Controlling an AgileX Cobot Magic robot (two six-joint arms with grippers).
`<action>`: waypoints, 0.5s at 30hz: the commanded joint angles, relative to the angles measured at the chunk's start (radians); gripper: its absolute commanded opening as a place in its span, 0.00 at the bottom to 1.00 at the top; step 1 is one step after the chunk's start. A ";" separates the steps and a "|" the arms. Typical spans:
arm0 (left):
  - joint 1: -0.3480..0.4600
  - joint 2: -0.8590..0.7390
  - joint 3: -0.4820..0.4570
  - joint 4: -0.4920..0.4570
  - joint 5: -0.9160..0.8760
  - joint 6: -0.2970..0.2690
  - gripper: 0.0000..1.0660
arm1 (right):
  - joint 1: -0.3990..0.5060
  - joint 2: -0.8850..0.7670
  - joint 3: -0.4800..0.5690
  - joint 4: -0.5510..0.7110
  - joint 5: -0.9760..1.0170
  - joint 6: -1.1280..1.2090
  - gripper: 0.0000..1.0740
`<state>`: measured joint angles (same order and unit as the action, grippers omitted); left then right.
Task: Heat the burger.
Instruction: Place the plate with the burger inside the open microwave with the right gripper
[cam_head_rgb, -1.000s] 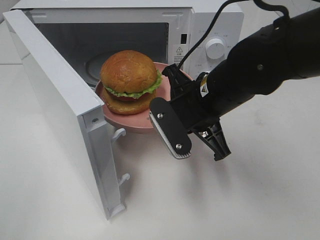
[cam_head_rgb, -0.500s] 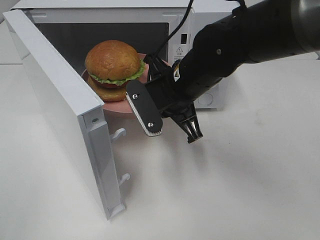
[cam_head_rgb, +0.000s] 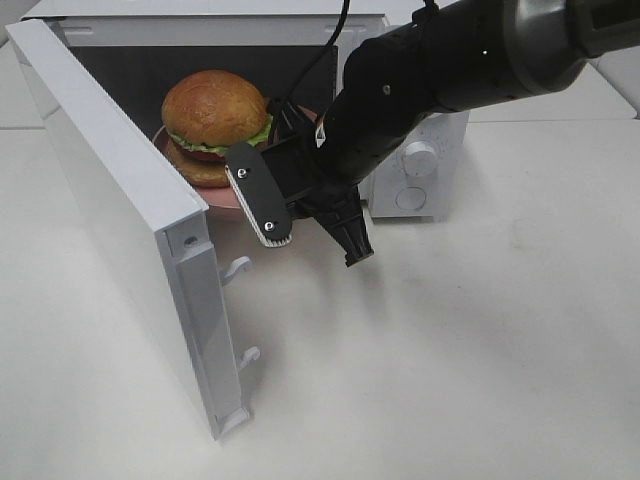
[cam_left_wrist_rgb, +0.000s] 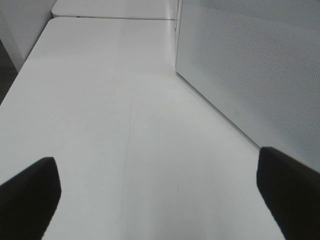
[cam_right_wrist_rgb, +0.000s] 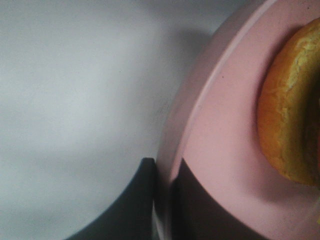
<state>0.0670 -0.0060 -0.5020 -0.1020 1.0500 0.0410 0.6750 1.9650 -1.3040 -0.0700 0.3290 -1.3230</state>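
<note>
The burger (cam_head_rgb: 215, 113), with a golden-brown bun and green lettuce, sits on a round pink plate (cam_head_rgb: 222, 205) in the mouth of the open white microwave (cam_head_rgb: 420, 165). My right gripper (cam_head_rgb: 290, 125) is shut on the plate's right rim, its black arm reaching in from the right. In the right wrist view the fingers (cam_right_wrist_rgb: 140, 200) pinch the plate's edge (cam_right_wrist_rgb: 220, 125), with the burger's bun (cam_right_wrist_rgb: 290, 130) beside them. My left gripper (cam_left_wrist_rgb: 160, 195) stands open over bare table, next to the microwave door (cam_left_wrist_rgb: 250, 75), with nothing between its fingers.
The microwave door (cam_head_rgb: 110, 180) hangs wide open toward the front left, its latch hooks (cam_head_rgb: 240, 265) pointing right. The control knob (cam_head_rgb: 418, 158) shows behind the right arm. White table (cam_head_rgb: 450, 380) stretches in front and to the right.
The right arm has carried the plate and burger leftward and back, from in front of the microwave into its opening. The left gripper stays open.
</note>
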 joint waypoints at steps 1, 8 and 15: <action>0.001 -0.019 0.003 -0.004 -0.013 -0.001 0.94 | -0.006 0.002 -0.040 -0.012 -0.051 0.037 0.00; 0.001 -0.019 0.003 -0.004 -0.013 -0.001 0.94 | -0.006 0.052 -0.116 -0.090 -0.047 0.149 0.00; 0.001 -0.019 0.003 -0.004 -0.013 -0.001 0.94 | -0.005 0.111 -0.216 -0.141 0.011 0.251 0.00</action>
<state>0.0670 -0.0060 -0.5020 -0.1020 1.0500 0.0410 0.6740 2.0680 -1.4720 -0.1850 0.3660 -1.1280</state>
